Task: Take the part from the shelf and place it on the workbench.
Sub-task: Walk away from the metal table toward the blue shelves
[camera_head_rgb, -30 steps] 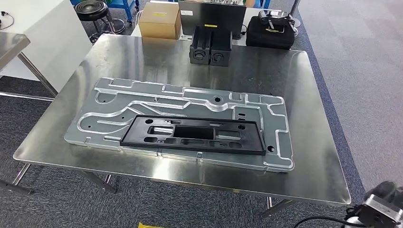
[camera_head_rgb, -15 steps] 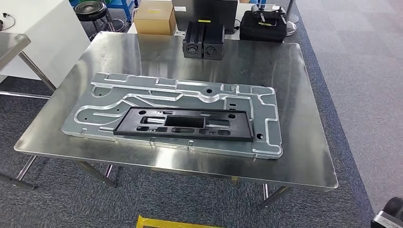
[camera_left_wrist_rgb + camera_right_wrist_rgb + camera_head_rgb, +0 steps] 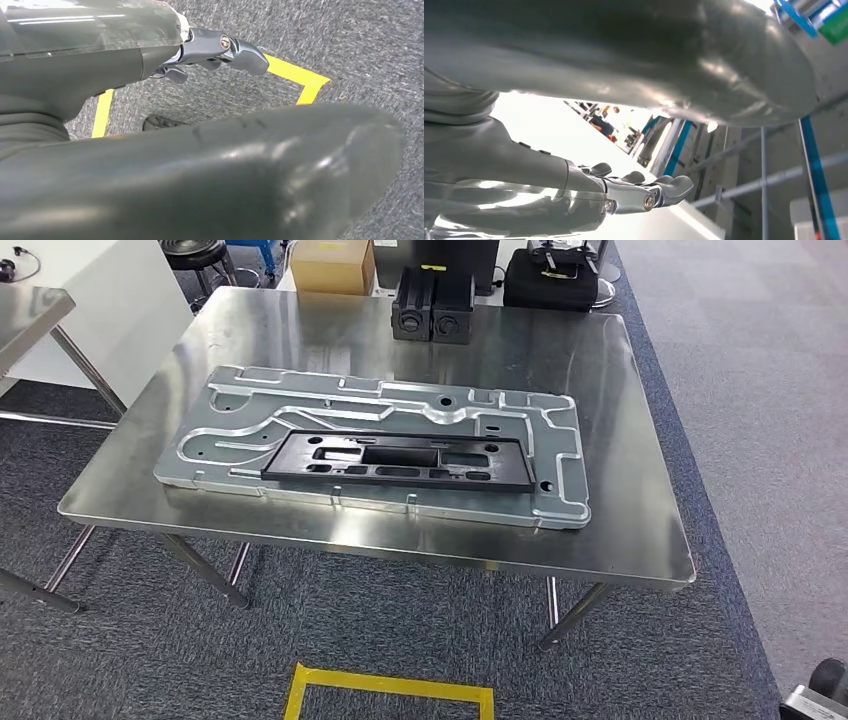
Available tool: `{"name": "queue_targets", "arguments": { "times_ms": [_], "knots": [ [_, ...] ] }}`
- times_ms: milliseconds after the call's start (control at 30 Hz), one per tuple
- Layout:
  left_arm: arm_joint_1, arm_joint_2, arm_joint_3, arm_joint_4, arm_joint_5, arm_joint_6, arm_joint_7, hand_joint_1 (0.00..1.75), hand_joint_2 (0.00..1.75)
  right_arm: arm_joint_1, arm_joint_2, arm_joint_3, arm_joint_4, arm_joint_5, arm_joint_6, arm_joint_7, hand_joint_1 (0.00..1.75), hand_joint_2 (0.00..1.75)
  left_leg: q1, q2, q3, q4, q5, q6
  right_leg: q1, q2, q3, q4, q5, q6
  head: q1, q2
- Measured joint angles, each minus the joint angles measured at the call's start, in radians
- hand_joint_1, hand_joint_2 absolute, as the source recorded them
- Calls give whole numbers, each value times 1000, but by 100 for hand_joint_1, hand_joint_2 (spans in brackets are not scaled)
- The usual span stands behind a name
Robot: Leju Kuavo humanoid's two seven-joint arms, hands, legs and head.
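On the steel bench (image 3: 640, 520) a wide silver routed plate (image 3: 560, 455) lies flat, and the black rectangular part (image 3: 395, 460) rests on top of it, toward the near edge. At the bench's far edge stand two black blocks (image 3: 432, 308), side by side — a cardboard box (image 3: 333, 265) and a black bag (image 3: 558, 280) sit beyond. Yellow tape (image 3: 390, 688) marks the carpet. Left hand (image 3: 220, 50) and right hand (image 3: 639, 192) hold nothing — fingers loosely spread, apart.

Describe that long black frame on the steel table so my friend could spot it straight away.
Find the shiny steel table; a large silver metal plate with raised channels lies flat on it. The black frame lies on that plate's near half: a flat, matte black rectangle with cut-out openings, unlike the two black boxes standing at the far edge.
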Motion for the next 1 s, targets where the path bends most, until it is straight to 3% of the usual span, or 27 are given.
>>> {"name": "queue_targets", "arguments": {
  "times_ms": [33, 67, 133, 167, 200, 267, 300, 333, 367, 400, 467, 533, 600, 667, 700, 800, 833, 867, 900, 967, 1000],
  "knots": [
    [-1, 0, 0, 0, 0, -1, 1, 0, 0, -5, 6, -16, 9, 18, 16, 2, 0, 0, -1, 0, -5, 6, 4, -5, 2, 0, 39, -56, -15, -6, 0, 0],
    [-1, 0, 0, 0, 0, -1, 2, 0, 0, -11, 12, -36, 21, 37, 30, 3, 0, 0, -2, -1, -7, 10, 9, -11, 5, 0, 56, -86, -28, -14, 0, 0],
    [0, 0, 0, 0, 0, -1, 6, 0, 0, -26, 26, -87, 63, 77, 53, 9, 0, 0, -1, -2, -11, 12, 19, -23, 6, -3, 51, -94, -21, -28, 0, 0],
    [2, -1, 0, 0, 0, -1, 8, 0, 0, -37, 30, -119, 96, 101, 62, 13, 0, 0, 0, -3, -18, 21, 7, -28, 4, -5, 44, -94, -12, -36, 0, 0],
    [3, -1, 0, 0, 0, -1, 9, 0, 0, -51, 33, -154, 136, 127, 69, 18, 0, 0, 2, -4, -29, 47, -22, -33, 2, -7, 35, -96, -2, -44, 0, 0],
    [5, -2, 0, 1, 0, -3, 9, 0, 0, -87, 30, -236, 251, 191, 75, 25, 0, 0, 5, -4, -65, 154, -118, -41, 2, -10, 10, -97, 19, -52, -1, 0],
    [5, -2, 0, 1, 0, -5, 9, 0, 0, -104, 23, -283, 324, 228, 67, 29, 0, 0, 6, -4, -82, 221, -160, -43, 3, -11, -4, -95, 29, -52, -1, 0],
    [6, -2, 0, 1, 0, -6, 9, 0, 0, -121, 11, -333, 406, 270, 48, 33, 0, 0, 6, -4, -90, 275, -178, -45, 3, -13, -18, -93, 38, -50, -1, 0],
    [7, -2, 1, 1, 0, -7, 9, 0, 0, -137, -6, -384, 498, 316, 16, 42, 0, 0, 7, -4, -84, 301, -173, -46, 3, -15, -31, -90, 47, -48, -1, 0],
    [8, -2, 1, 1, 0, -7, 10, 0, 0, -153, -26, -433, 596, 362, -25, 59, 0, 0, 7, -4, -60, 290, -148, -45, 3, -17, -45, -87, 55, -46, -1, 0],
    [9, -2, 2, 1, 0, -8, 12, 0, 0, -182, -66, -518, 787, 448, -113, 114, 0, 0, 7, -5, 35, 169, -100, -38, 4, -19, -67, -78, 67, -39, -1, 0],
    [8, -3, 2, 1, 0, -8, 16, 0, 0, -199, -97, -583, 950, 523, -173, 192, 0, 0, 2, -7, 125, 28, -104, -26, 5, -20, -79, -71, 79, -30, -1, 0],
    [9, -3, 2, 1, 0, -8, 19, 0, 0, -210, -119, -628, 1082, 601, -196, 295, 0, 0, -3, -7, 150, -22, -114, -13, 5, -20, -81, -72, 94, -18, 0, 0],
    [10, -5, 2, 1, 0, -7, 20, 0, 0, -216, -133, -655, 1194, 694, -189, 437, 0, 0, 1, -4, 139, -27, -96, 3, 4, -16, -86, -69, 92, -7, 0, 0],
    [9, -6, 2, 1, 0, -7, 21, 0, 0, -218, -138, -663, 1247, 742, -177, 514, 0, 0, 3, -1, 131, -30, -85, 12, 3, -13, -93, -51, 68, -3, 0, 0],
    [9, -8, 1, 1, 0, -8, 22, 0, 0, -223, -139, -668, 1382, 862, -90, 698, 0, 0, 2, 3, 92, -31, -52, 24, -1, -8, -139, 104, -74, 6, 0, 0],
    [9, -9, 0, 1, 0, -9, 25, 0, 0, -225, -135, -668, 1423, 897, -40, 742, 0, 0, 2, 4, 76, -28, -41, 23, -2, -7, -150, 163, -101, 9, 0, 0],
    [9, -9, -2, 1, 0, -10, 28, 0, 0, -228, -129, -665, 1460, 930, 20, 778, 0, 0, 2, 4, 59, -24, -31, 21, -3, -7, -151, 202, -104, 11, 0, 0],
    [9, -10, -6, 1, -1, -10, 32, 0, 0, -230, -121, -659, 1493, 962, 93, 808, 0, 0, 2, 4, 42, -19, -22, 18, -4, -7, -134, 206, -84, 12, 0, 0],
    [7, -14, -17, 1, -3, -9, 43, 0, 0, -235, -102, -636, 1547, 1021, 235, 846, 0, 0, 3, 4, 10, -2, -8, 11, -9, -7, -48, 108, -29, 11, 0, 0],
    [6, -17, -25, 1, -4, -6, 51, 0, 0, -239, -91, -621, 1570, 1043, 288, 855, 0, 0, 2, 4, -4, 7, -3, 6, -8, -7, 6, 30, -24, 9, 0, 0]
  ]
}}
